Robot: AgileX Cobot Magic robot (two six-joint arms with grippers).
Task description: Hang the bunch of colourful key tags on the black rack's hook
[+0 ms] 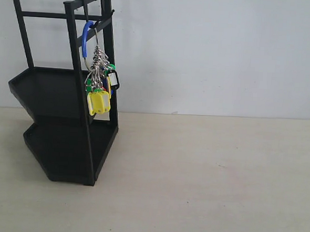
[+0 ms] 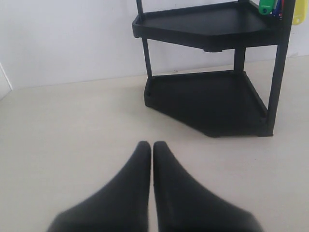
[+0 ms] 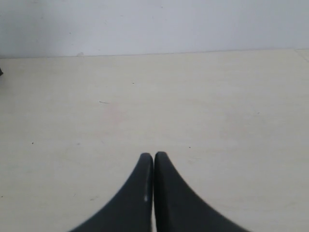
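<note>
The colourful key tag bunch (image 1: 99, 86) hangs from the black rack (image 1: 60, 120) at the left of the exterior view, its blue-sleeved loop (image 1: 85, 38) caught over the hook (image 1: 97, 24) near the top rail. Neither arm shows in that view. The left wrist view sees the rack (image 2: 212, 96) ahead, with green and yellow tags (image 2: 266, 7) at the picture's edge. My left gripper (image 2: 152, 145) is shut over bare table, well short of the rack. My right gripper (image 3: 153, 155) is also shut, holding nothing, above the wooden tabletop.
The pale wooden table (image 1: 209, 177) runs to a white wall (image 1: 217, 51) behind. The rack's two angular trays (image 2: 207, 29) hold nothing that I can see.
</note>
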